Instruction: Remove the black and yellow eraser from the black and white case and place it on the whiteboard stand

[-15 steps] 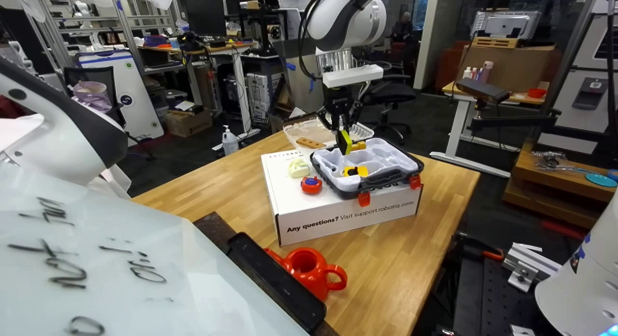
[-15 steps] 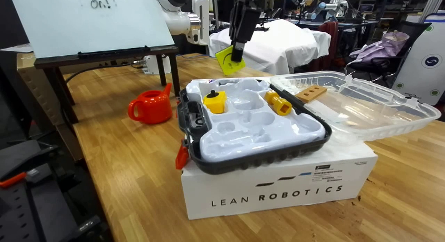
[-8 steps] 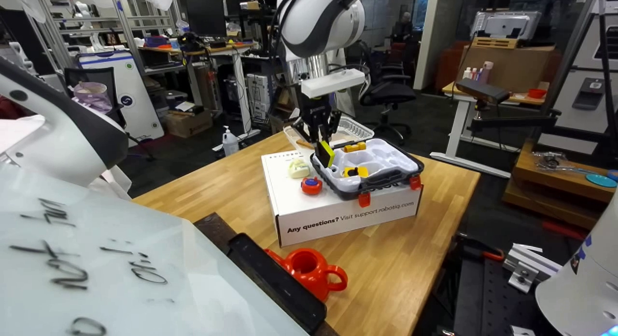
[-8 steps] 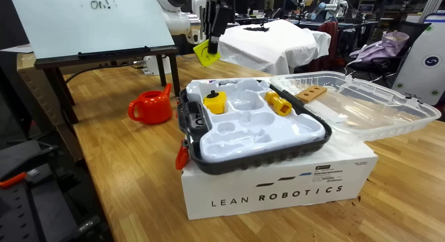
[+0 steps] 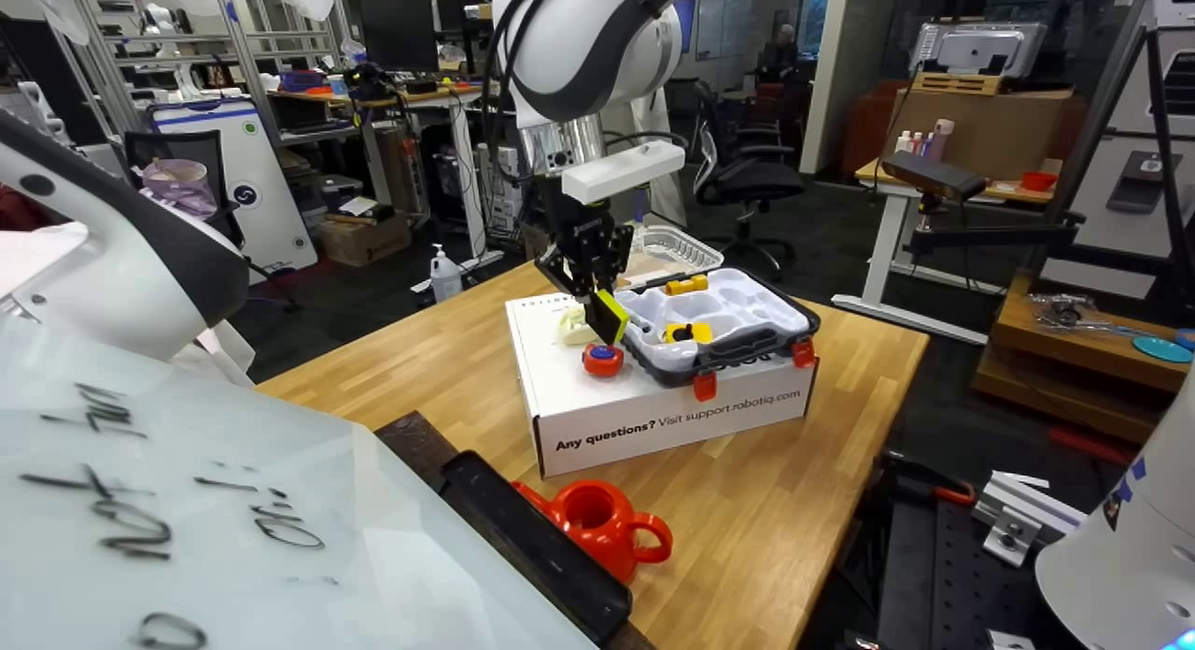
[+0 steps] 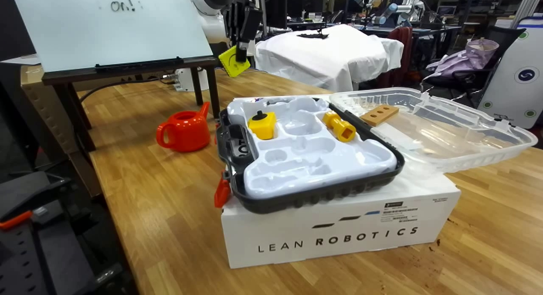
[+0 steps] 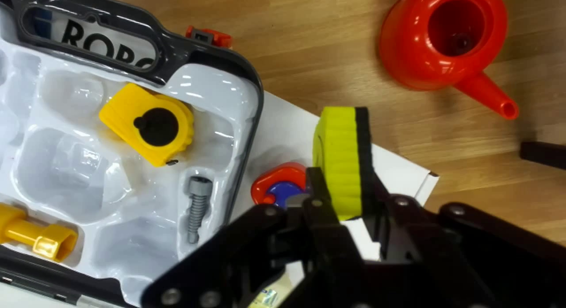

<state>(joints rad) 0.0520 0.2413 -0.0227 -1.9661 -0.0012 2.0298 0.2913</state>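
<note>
My gripper (image 7: 347,177) is shut on the black and yellow eraser (image 7: 340,162). A finger presses on each side, the black layer to the right in the wrist view. The eraser shows tilted in both exterior views (image 5: 613,314) (image 6: 233,62), in the air outside the black and white case (image 6: 292,204). In the wrist view it is right of the case's dark rim (image 7: 247,73). The case is open and holds a yellow tape measure (image 6: 263,125) and a yellow bolt (image 6: 339,125). The whiteboard stand (image 5: 233,501) has a black ledge (image 5: 532,547) along its lower edge, also visible here (image 6: 140,65).
The case stands on a white cardboard box (image 5: 672,426). A red and blue toy (image 5: 602,359) lies on the box below the eraser. A red pot with a spout (image 5: 597,529) stands between box and board. The case's clear lid (image 6: 458,134) lies open. Another arm (image 5: 121,239) is behind the board.
The arm has carried the eraser from over the case sideways past its rim, towards the whiteboard stand. The gripper stays shut on it. The case and other objects have not moved.
</note>
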